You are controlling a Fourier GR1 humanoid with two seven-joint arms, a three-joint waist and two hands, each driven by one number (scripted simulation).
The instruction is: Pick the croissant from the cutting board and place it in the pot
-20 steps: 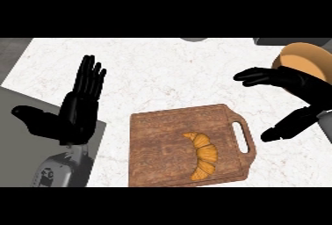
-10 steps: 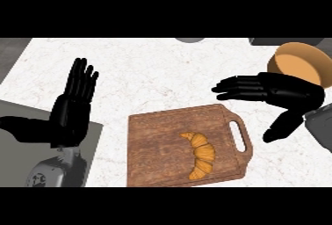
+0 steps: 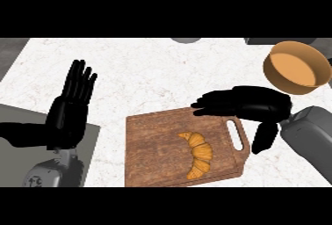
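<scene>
Right hand (image 3: 250, 105) spread, empty, over far edge of cutting board (image 3: 152, 149) | croissant (image 3: 198, 154) uncovered | left hand (image 3: 70, 112) flat, empty

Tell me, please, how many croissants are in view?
1. The croissant lies on the cutting board, right of its middle, near the handle. No other shows; none seems hidden.

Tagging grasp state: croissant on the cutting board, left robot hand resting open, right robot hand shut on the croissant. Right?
Not quite. In the head view the right robot hand is open, fingers straight, at the cutting board's upper edge, apart from the croissant. The croissant lies on the board, and the left robot hand rests open.
</scene>
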